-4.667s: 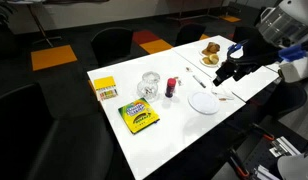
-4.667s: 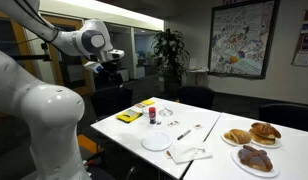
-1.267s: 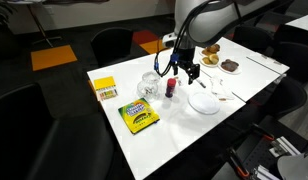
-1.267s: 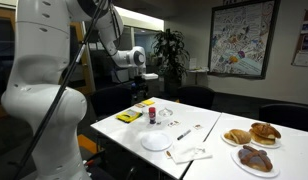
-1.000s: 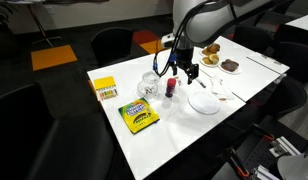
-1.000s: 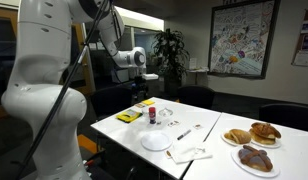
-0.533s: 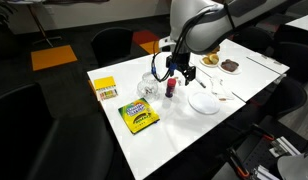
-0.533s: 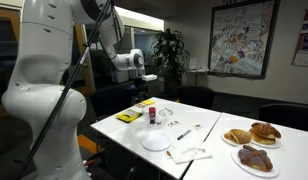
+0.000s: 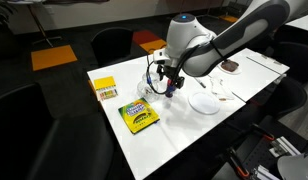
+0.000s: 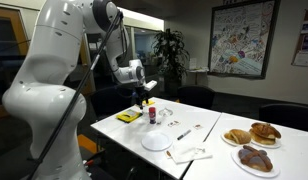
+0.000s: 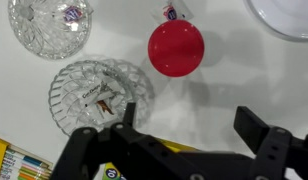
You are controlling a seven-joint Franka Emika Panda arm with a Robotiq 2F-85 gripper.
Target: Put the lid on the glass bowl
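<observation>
Two glass pieces: the nearer glass piece (image 11: 94, 95) and the farther glass piece (image 11: 49, 25), both round, clear and ribbed, lie side by side on the white table (image 9: 189, 135); they are close but apart; neither covers the other; which is the cover and which the vessel I cannot tell
Nearer glass piece: a paper label shows through its middle; in the wrist view one dark finger (image 11: 126, 120) overlaps its edge; whether the two touch I cannot tell
Farther glass piece: a small coloured sticker sits near its rim; the top edge of the wrist view cuts it off
Gripper (image 11: 186, 116): released; its two fingers are spread wide with only table surface between them; in an exterior view the gripper (image 9: 168, 82) hangs low over the table by the glass
Red-capped bottle (image 11: 176, 47): upright, seen from straight above; it stands just beyond the fingertips, between the glass pieces and the white plate (image 11: 286, 12)
White plate: flat and round; only its rim enters the wrist view
Crayon box (image 9: 137, 118): yellow, lying flat near the glass
Small yellow box (image 9: 105, 88): at the table's end, apart from the crayon box
Pastries (image 10: 252, 135): on plates, well apart from the gripper
</observation>
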